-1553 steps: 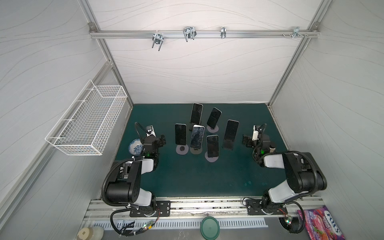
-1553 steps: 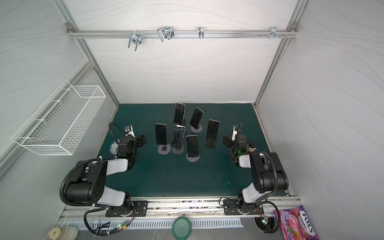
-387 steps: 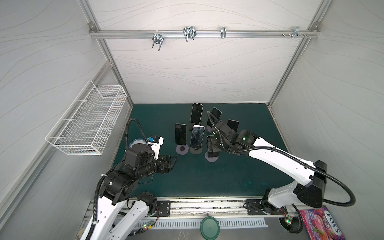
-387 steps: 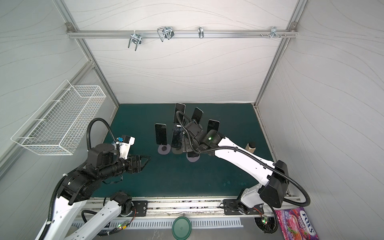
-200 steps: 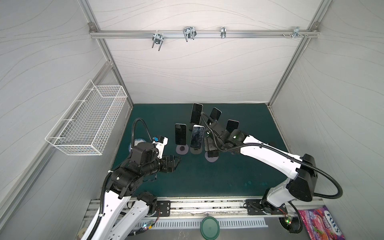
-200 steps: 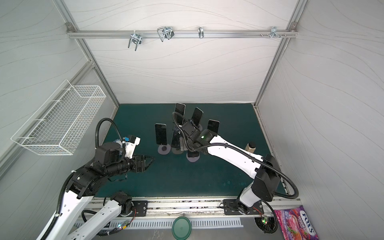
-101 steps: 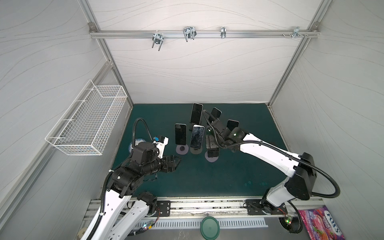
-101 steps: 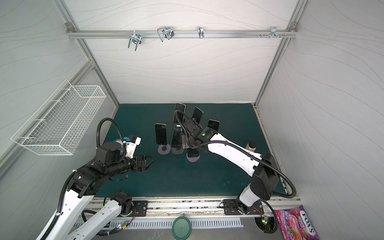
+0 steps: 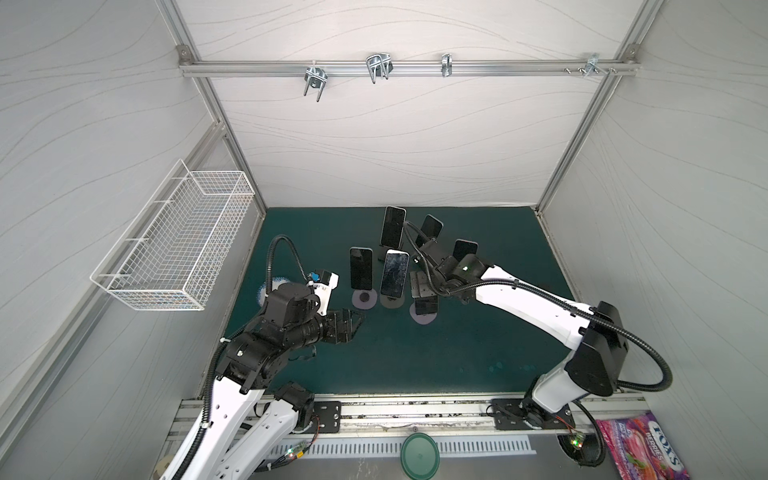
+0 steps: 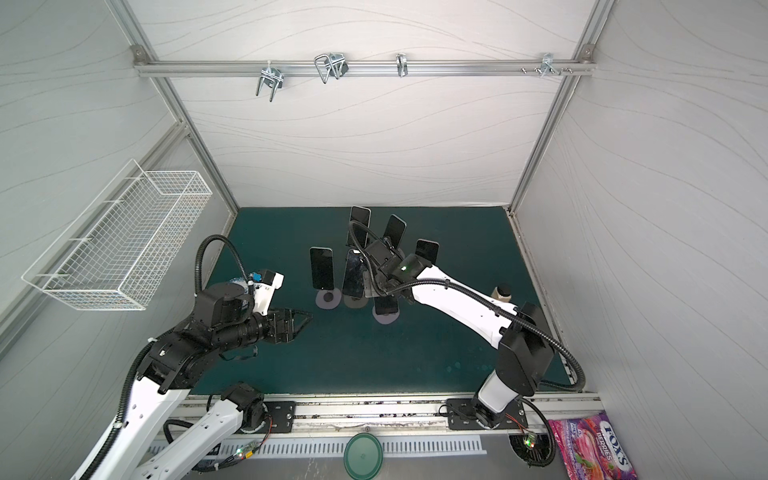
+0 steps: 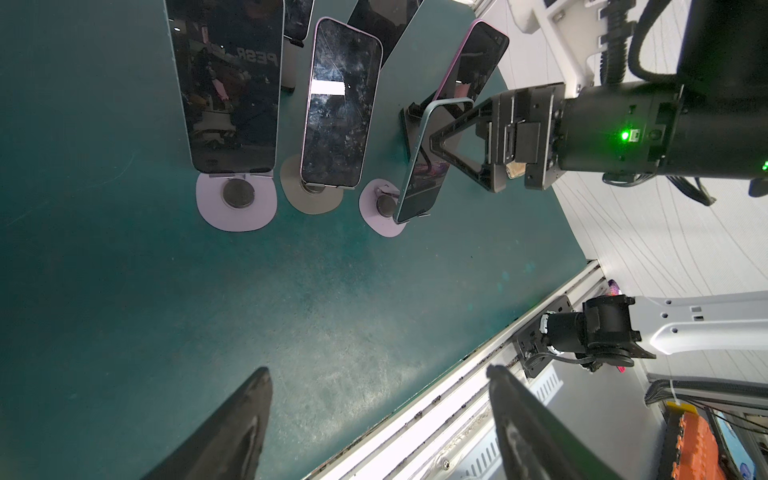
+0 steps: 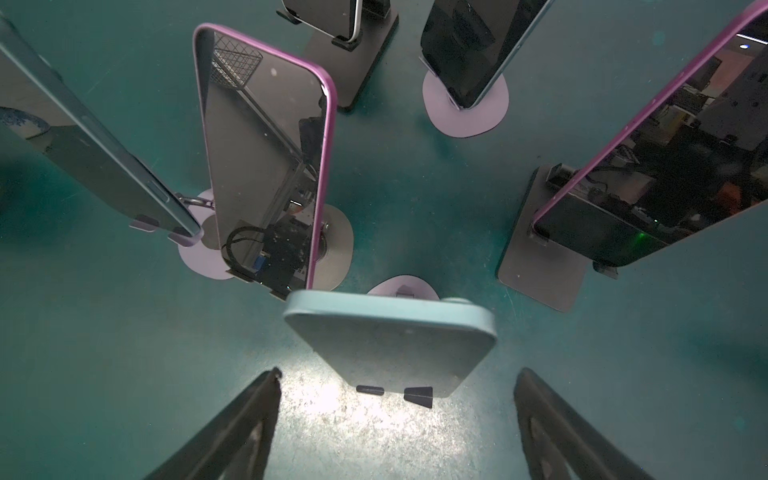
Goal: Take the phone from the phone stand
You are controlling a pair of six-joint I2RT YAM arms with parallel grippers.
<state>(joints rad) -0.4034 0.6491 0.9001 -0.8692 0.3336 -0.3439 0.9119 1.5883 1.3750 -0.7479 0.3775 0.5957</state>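
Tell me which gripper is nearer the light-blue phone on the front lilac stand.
Right. The right gripper sits at the light-blue phone, its open jaws on either side of the top end. The left gripper hangs apart, off to the left in both top views, empty.

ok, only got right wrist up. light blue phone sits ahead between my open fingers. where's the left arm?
Observer: The left gripper hovers over bare mat near the leftmost stand, touching no phone.
Operator: holding anything?
Observer: No. The left wrist view shows its fingers apart, only mat between them.
Operator: side look at my grip?
Observer: From that view, a finger of the right gripper overlaps the upper part of the light blue phone; contact can't be told.
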